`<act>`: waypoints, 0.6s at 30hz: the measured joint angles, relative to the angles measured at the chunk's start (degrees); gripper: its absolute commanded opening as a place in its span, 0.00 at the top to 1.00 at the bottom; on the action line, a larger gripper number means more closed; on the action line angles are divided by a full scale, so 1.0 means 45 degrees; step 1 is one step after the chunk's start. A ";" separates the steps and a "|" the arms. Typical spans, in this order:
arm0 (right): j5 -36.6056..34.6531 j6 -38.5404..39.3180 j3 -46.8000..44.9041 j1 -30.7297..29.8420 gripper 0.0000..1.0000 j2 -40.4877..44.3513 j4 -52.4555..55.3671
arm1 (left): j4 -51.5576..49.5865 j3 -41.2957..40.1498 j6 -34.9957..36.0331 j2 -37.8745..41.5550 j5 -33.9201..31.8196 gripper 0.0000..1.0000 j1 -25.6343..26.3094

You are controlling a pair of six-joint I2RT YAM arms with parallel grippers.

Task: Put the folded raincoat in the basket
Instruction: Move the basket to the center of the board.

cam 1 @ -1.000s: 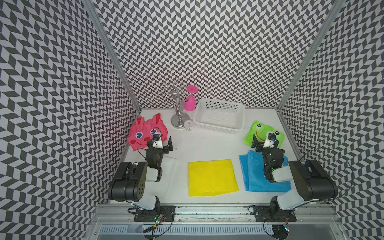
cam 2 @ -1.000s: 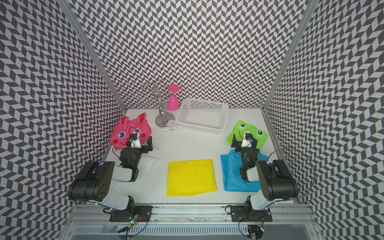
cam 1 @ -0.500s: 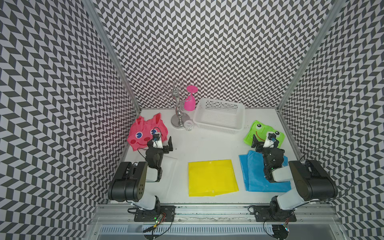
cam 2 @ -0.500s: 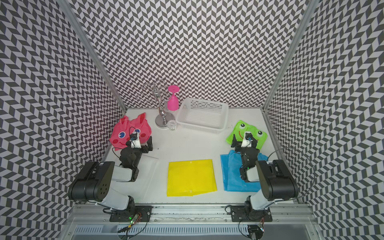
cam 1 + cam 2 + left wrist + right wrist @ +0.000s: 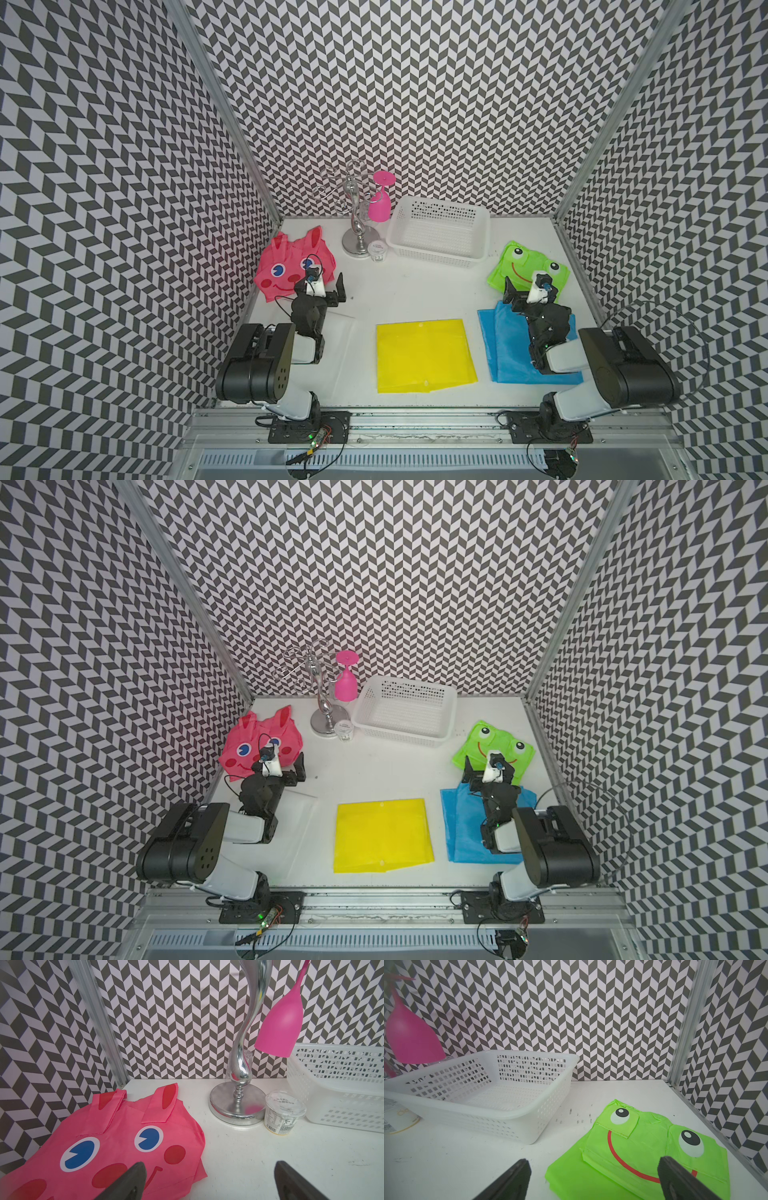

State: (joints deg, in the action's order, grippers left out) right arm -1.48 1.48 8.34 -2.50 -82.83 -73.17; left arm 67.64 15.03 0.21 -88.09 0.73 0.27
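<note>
Green raincoat [image 5: 643, 1147] lies partly beneath the spread-jawed right gripper [image 5: 593, 1160].

The basket [image 5: 436, 258] sits on the table [image 5: 415, 291], right of the stand [image 5: 356, 248].

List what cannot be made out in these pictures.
- Blue raincoat: both top views, right arm covers part.
- Clear sheet: both top views, under left arm, too transparent to identify.
- Lidded cup label: left wrist view, print too small.
- Pink goblet foot: left wrist view, cut by edge.
</note>
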 measured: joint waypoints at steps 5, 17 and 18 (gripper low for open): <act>0.0568 -0.0024 0.0427 -0.0107 0.00 0.3818 0.2686 | -0.3507 0.1865 -0.0063 0.1180 0.0554 0.01 -0.0359; 0.1258 -0.3259 0.5591 -0.0321 0.01 0.7291 1.2143 | -1.3274 0.6475 0.2108 0.4017 0.4425 0.00 -0.0476; 0.1384 -0.3502 0.5712 -0.0306 0.04 0.7043 1.2473 | -1.3843 0.6475 0.2526 0.4187 0.4663 0.00 -0.0476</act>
State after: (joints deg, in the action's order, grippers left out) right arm 4.75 -14.28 34.04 -3.88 -51.13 -17.04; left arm 5.34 44.16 11.57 -69.25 21.71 -1.87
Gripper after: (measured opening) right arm 0.994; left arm 0.995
